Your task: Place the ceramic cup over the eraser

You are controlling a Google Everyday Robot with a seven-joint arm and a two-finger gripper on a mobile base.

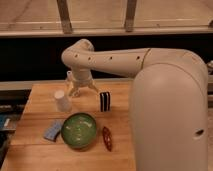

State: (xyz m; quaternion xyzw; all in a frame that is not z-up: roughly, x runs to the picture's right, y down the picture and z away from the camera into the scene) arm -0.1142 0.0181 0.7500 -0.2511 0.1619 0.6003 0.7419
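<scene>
It is the approach step: the open, empty gripper (83,91) hangs between the small white ceramic cup (62,101) and the black, white-striped eraser block (105,101), and next it should descend around the bottle just behind it.

Surface (40,150): carries every item.
- Far left: ceramic cup (62,101), standing.
- Far centre: eraser (105,101), upright, right of the cup and apart from it.
- Between the two, slightly farther back: pincer (83,90), above the surface, with a bottle (69,80) just behind it on its left.
- Near centre: bowl (79,131).
- Just left of the bowl: flat piece (53,130).
- Just right of the bowl: elongated object (107,138), nearer than the eraser.
</scene>
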